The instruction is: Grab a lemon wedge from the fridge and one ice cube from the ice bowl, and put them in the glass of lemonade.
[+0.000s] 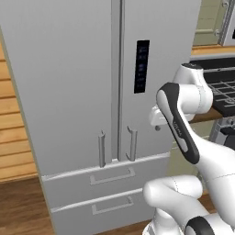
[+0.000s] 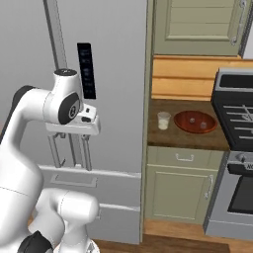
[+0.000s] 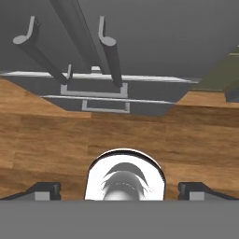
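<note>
The grey two-door fridge (image 1: 92,82) stands shut, its slim handles (image 1: 102,149) side by side above two drawers; the lemon wedge is hidden. My gripper (image 2: 74,136) hangs open and empty in front of the right door, pointing down, level with the handle tops (image 3: 109,49). In the hand view its fingertips (image 3: 44,190) stand wide apart over the wooden floor. To the fridge's right, on the counter (image 2: 183,137), the pale glass of lemonade (image 2: 163,120) stands beside the reddish-brown ice bowl (image 2: 195,121), which holds small ice cubes (image 2: 203,125).
A dark stove (image 2: 237,113) sits to the right of the counter. Beige cabinets (image 2: 180,183) run below the counter, and another (image 2: 197,24) hangs above it. Wooden floor (image 3: 116,135) lies before the fridge drawers (image 1: 110,176).
</note>
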